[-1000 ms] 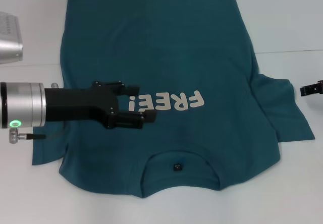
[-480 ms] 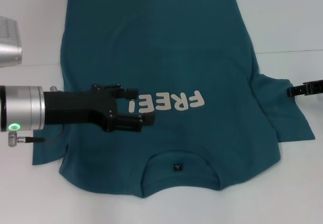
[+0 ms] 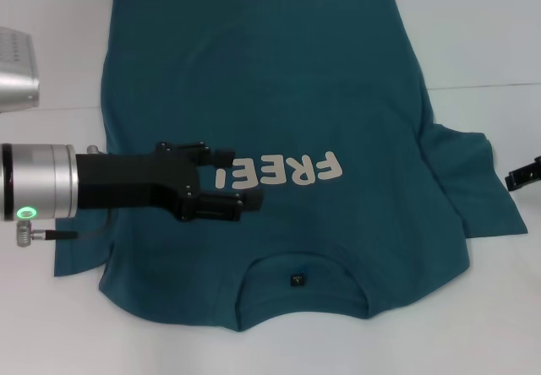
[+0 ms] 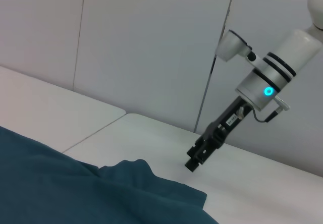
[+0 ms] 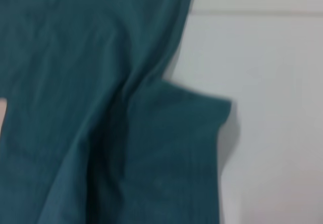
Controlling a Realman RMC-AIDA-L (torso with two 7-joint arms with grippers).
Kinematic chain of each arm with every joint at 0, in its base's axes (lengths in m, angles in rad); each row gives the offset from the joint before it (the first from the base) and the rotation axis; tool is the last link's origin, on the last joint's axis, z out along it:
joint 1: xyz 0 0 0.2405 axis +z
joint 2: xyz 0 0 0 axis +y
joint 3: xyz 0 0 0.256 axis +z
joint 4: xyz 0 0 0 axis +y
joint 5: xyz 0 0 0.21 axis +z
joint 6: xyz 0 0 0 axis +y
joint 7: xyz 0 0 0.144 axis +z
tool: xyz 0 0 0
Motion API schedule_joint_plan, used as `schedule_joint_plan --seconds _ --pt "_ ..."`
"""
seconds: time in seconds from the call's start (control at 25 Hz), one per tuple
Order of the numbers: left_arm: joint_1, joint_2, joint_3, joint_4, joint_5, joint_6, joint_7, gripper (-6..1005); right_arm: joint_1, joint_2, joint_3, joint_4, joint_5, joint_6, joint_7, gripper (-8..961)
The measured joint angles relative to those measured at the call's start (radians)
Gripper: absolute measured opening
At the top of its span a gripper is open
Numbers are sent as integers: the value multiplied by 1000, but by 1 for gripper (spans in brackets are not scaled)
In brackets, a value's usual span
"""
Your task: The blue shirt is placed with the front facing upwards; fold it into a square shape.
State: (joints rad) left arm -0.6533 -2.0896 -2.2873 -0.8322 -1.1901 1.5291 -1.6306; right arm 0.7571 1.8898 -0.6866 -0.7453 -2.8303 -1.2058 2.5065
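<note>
The blue shirt lies flat on the white table, front up, with its collar toward me. The white "FREE!" lettering and the small black neck label show. My left gripper is open and empty. It hovers over the chest at the left end of the lettering. My right gripper shows only as a black tip at the right edge, just off the spread right sleeve. It also shows in the left wrist view, above the table beyond the sleeve. The right wrist view shows that sleeve.
The silver device at the left edge is the camera on my left arm. A seam in the table runs across behind the right sleeve. The left sleeve lies partly under my left arm. A pale wall stands behind the table.
My right gripper reached in to the sleeve's edge, then drew back to the right and nearer to me. My left gripper has barely moved. The shirt lies as before.
</note>
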Motion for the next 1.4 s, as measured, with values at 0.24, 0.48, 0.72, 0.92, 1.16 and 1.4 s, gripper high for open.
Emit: schedule_joint_plan --seconds 0.24,0.48,0.72,0.92,1.16,1.4 --pt "0 -1 0 6 0 -7 0 908 -7 24 -3 1 -5 26 0 855" --pt "0 -1 0 7 0 -7 0 908 -7 40 -7 5 -6 52 0 855" --pt "5 -1 0 7 0 -8 0 908 -24 54 6 6 6 76 0 855" --pt "6 -1 0 8 0 -8 0 908 -62 56 20 8 66 77 -14 855" --pt "5 -1 0 9 1 -8 0 908 -124 19 29 8 193 72 -40 855" --pt "4 -4 1 9 1 -9 1 908 -126 2 36 31 200 70 -43 855"
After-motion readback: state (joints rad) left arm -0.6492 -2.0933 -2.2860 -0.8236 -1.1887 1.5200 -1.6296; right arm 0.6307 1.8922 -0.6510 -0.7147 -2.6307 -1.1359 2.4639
